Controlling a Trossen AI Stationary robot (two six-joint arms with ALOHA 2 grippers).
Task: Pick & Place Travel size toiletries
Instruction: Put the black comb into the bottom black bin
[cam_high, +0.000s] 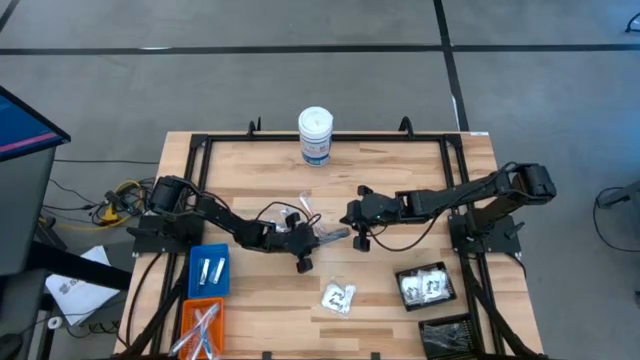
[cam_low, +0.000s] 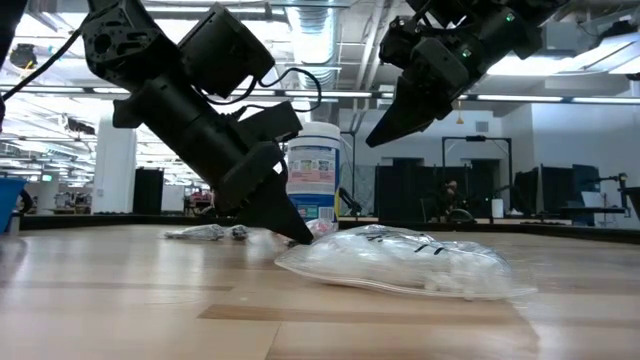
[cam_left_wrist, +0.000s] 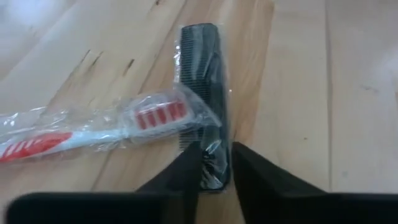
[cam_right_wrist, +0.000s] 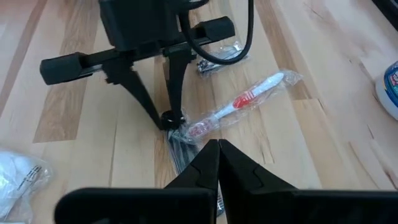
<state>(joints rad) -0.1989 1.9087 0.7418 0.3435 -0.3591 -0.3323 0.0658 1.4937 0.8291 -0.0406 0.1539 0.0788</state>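
A black comb in a clear wrap lies flat on the wooden table near its middle. A wrapped white-and-red toothbrush lies with its head across the comb. My left gripper is down at the table, shut on the comb's near end; the right wrist view shows its fingertips meeting there. My right gripper is shut and empty. It hangs above the table just right of that spot. My left gripper pinches the comb's near end between its two fingers, one on the toothed edge and one on the spine. The fingers slant down from the table's left side, and the comb runs on away from them. The comb lies flat on the table under the toothbrush head.
A tall white canister stands at the far edge. A blue bin and an orange bin sit at the near left, two black bins at the near right. A clear packet lies near the front, another behind my left gripper.
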